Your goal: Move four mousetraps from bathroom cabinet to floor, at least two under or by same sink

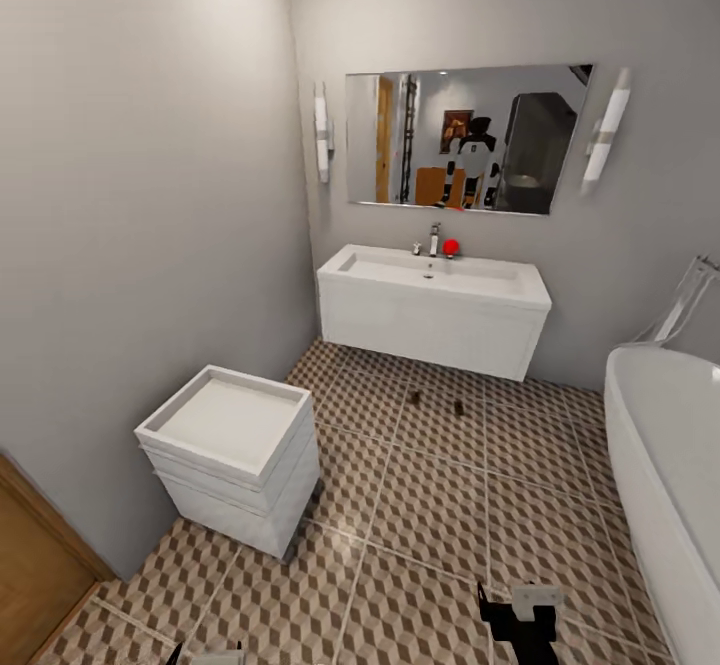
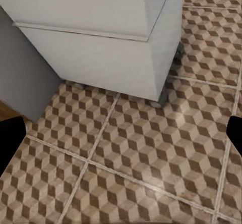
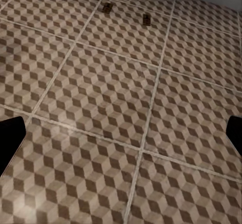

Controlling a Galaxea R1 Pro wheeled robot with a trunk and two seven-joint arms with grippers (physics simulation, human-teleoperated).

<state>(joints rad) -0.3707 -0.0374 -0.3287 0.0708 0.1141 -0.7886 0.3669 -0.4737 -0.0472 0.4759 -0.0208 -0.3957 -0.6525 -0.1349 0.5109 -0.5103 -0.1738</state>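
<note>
**Two traps down by the sink, both grippers empty**

You had both arms low over the bathroom floor (image 1: pixel 440 505) with nothing in either. The left gripper (image 2: pixel 121 138) stood with its jaws spread wide, only the dark fingertips (image 2: pixel 10 138) showing at the frame edges, bare tile between them and the small white boxy unit (image 2: pixel 101 42) just beyond. The right gripper (image 3: pixel 121 138) was likewise wide open over bare tile.

Well ahead of the right jaws lay two mousetraps (image 3: pixel 107 7), the second (image 3: pixel 146 19) near the first but apart from it. In the head view those same two sat on the tiles just in front of the bathroom sink (image 1: pixel 432 290). A corner of orange-brown wood (image 1: pixel 30 565) showed beside the white unit, possibly the door.

By my reading, two traps were placed and two remained to fetch. Expect each to be very light, stiff and flat, easy to nudge across a smooth surface. You would do best to pinch across the wooden board's long edges, clear of the metal parts, and close gently so it doesn't skate out of the jaws
</note>
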